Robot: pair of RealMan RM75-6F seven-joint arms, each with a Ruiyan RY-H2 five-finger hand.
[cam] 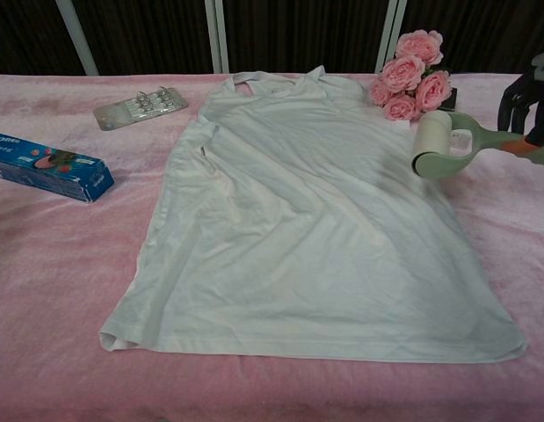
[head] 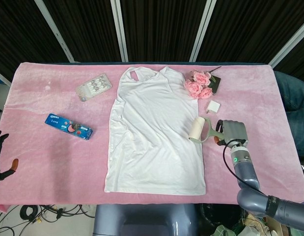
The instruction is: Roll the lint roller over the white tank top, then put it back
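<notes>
The white tank top (head: 154, 130) (cam: 315, 229) lies flat along the middle of the pink table. My right hand (head: 231, 132) (cam: 525, 107) grips the green handle of the lint roller (head: 201, 130) (cam: 447, 145). The roller is lifted above the cloth, its white roll hanging over the top's right edge. My left hand (head: 0, 155) shows only at the far left border of the head view, off the table, fingers apart and holding nothing.
Pink roses (head: 198, 84) (cam: 410, 86) and a small white block (head: 212, 106) lie just behind the roller. A blister pack (head: 93, 86) (cam: 140, 107) and a blue Oreo packet (head: 68, 126) (cam: 50, 167) lie left of the top.
</notes>
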